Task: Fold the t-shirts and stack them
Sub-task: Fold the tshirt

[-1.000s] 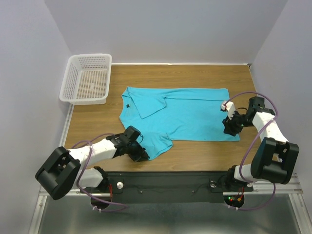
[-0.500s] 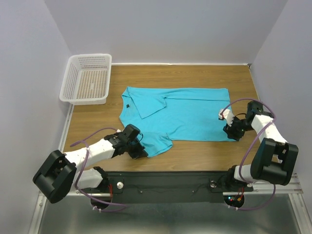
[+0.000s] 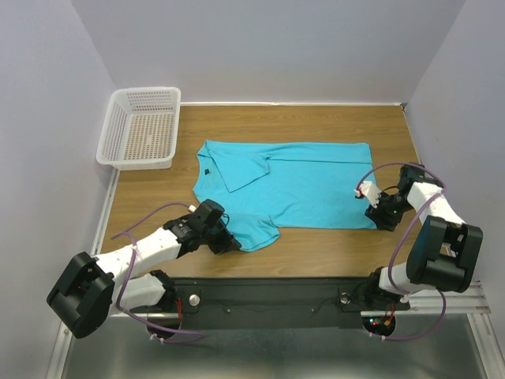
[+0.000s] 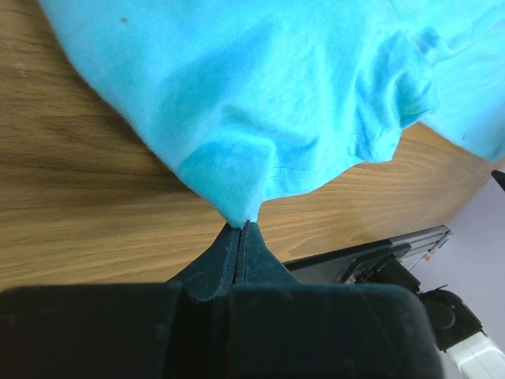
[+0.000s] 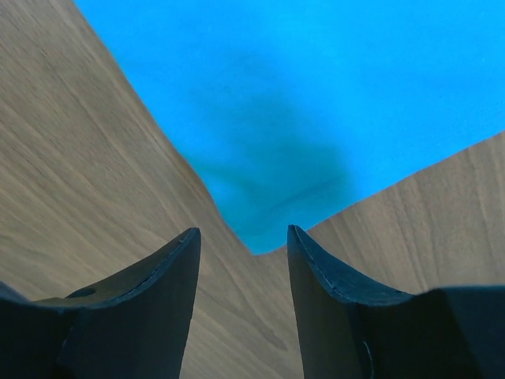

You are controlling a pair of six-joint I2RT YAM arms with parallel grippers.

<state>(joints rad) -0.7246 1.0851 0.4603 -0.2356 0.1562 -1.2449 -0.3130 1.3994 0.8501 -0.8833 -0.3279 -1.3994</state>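
Turquoise short-sleeved cotton t-shirt (image 3: 300, 185) lies on the wooden table (image 3: 316, 122); my left gripper (image 4: 241, 227) pinches its near-left sleeve, my right gripper (image 5: 241, 237) gapes at its near-right corner.

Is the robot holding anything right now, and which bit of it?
Yes. The left end effector pinches the turquoise t-shirt by a pointed tip of its near edge. The right end effector is open at the shirt's corner, holding nothing.

White arm links (image 3: 150, 251), black joints (image 3: 79, 294), looping purple cables (image 3: 394, 164)
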